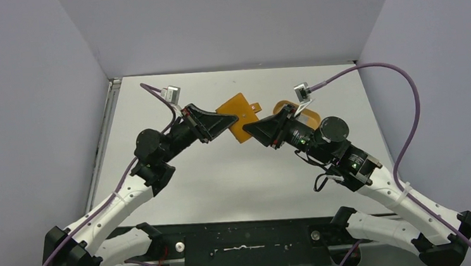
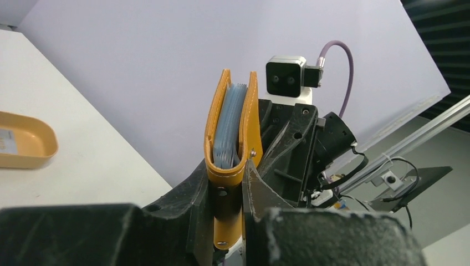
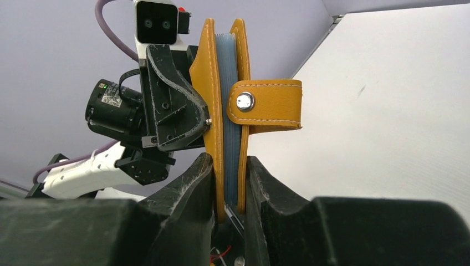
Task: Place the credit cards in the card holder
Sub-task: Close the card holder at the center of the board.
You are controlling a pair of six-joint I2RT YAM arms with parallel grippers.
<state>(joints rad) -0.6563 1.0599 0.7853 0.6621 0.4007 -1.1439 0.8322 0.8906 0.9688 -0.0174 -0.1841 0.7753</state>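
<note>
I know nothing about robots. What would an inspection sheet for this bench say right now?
Surface: white table, flat.
Job's things: card holder held in the air between both arms, nearly folded, grey-blue sleeves showing, snap tab undone. One pale piece, probably a credit card, lies in the tray.
Clutter: only that orange tray, resting on the table.
Grippers: left gripper has its jaws closed on one edge of the card holder; right gripper has its jaws opening around the opposite edge.
Cables: purple cables loop from the wrist cameras, away from the holder.
Surroundings: pale grey walls on three sides.
</note>
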